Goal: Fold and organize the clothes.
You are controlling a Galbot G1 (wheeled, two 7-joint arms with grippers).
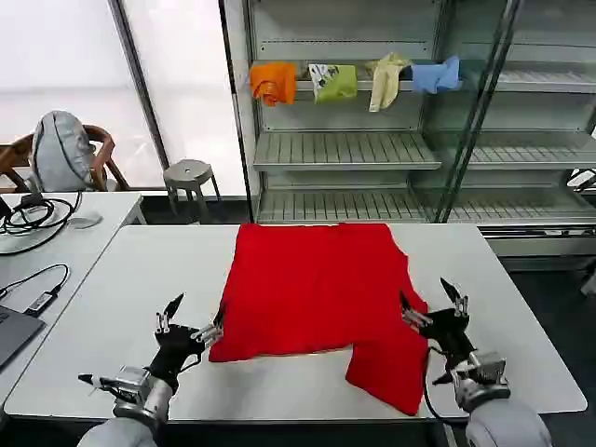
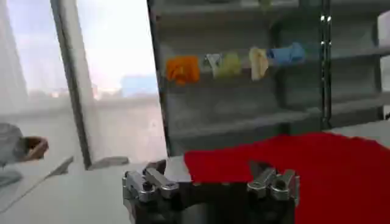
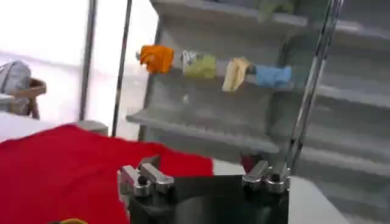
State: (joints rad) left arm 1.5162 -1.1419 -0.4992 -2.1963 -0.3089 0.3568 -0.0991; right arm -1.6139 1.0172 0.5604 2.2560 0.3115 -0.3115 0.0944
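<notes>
The red T-shirt (image 1: 317,293) lies spread flat mid-surface (image 1: 140,279), reaching toward its near edge, with the left tool (image 1: 191,326) and right tool (image 1: 436,303) both open at its near corners, gripping nothing.

We saw a white rectangular table (image 1: 140,279) across the lower half of the frame. Behind it, upper right, stood grey metal wire shelving (image 1: 345,149), and over the edge of one shelf hung four small garments in a row: orange (image 1: 273,82), green (image 1: 333,82), cream (image 1: 386,79) and blue (image 1: 436,74). A round grey stool (image 1: 189,177) stood left of the shelving. At far left sat a wooden chair (image 1: 98,154) bearing a grey backpack (image 1: 59,149), above black cables (image 1: 28,219) on a second white table (image 1: 79,233).
</notes>
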